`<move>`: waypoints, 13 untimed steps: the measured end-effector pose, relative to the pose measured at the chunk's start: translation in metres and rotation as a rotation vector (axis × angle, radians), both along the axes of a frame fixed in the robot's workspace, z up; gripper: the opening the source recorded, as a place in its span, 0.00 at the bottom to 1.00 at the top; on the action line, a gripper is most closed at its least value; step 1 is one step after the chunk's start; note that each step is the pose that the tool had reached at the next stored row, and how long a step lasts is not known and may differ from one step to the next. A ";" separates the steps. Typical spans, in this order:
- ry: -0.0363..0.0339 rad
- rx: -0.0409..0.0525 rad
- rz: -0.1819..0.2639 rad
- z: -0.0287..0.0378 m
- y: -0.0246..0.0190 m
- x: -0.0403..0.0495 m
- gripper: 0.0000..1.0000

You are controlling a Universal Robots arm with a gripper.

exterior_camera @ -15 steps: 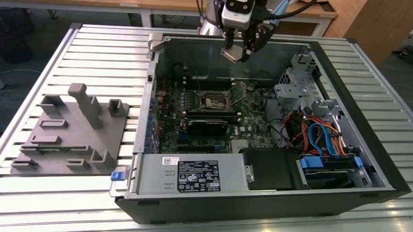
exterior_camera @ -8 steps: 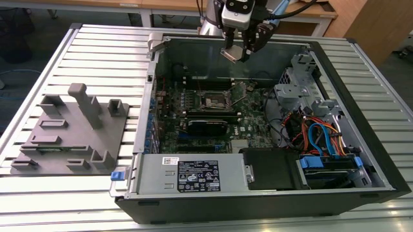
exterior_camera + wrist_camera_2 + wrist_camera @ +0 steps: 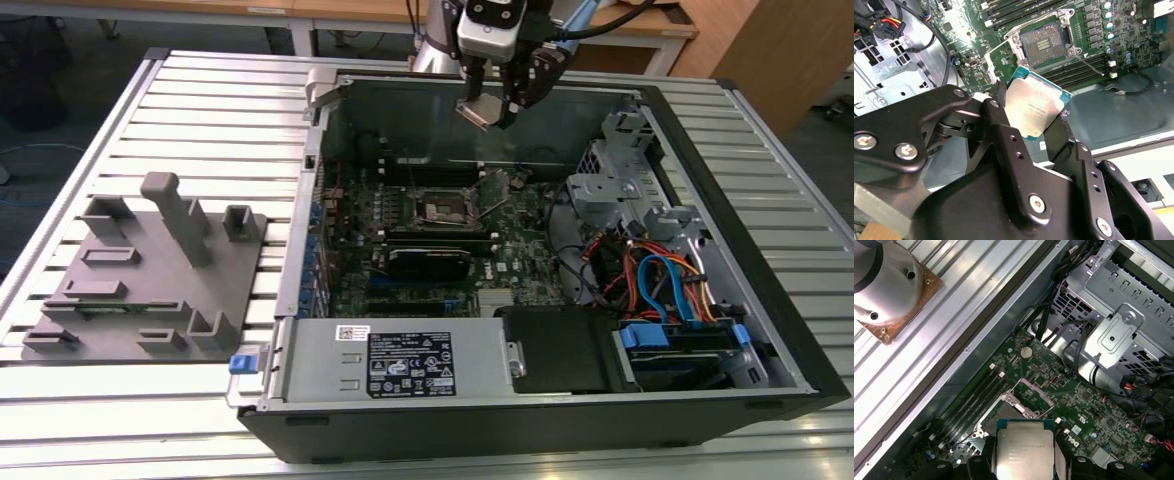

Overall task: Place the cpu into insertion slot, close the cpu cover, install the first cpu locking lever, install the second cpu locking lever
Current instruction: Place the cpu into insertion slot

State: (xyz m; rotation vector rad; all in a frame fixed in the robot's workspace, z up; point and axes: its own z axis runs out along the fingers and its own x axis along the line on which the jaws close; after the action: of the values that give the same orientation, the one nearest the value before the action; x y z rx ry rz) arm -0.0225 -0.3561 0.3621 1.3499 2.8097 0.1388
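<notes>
My gripper, fingers closed on the cpu, hangs high over the computer case, roughly above the uncovered insertion slot.

The single arm reaches in from the far side in the exterior view, with its light-coloured wrist housing uppermost and the gripper pointing downward, raised in the air. Two black fingers run from bolted linkage plates and are closed toward each other. They clamp the cpu by opposite edges, one finger on each side. In the first wrist view the gripper holds the chip's flat metal face toward the camera. In the exterior view the chip sits tilted between the fingertips.
</notes>
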 end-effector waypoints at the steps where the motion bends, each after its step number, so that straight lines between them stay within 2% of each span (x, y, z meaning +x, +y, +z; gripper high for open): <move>1: 0.0000 0.0000 -0.004 0.0000 0.0000 0.0000 0.54; 13: 0.0000 0.0000 -0.077 -0.0005 0.0000 0.0000 0.54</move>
State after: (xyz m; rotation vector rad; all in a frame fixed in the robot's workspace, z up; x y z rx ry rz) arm -0.0225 -0.3561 0.3615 1.4558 2.7526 0.1372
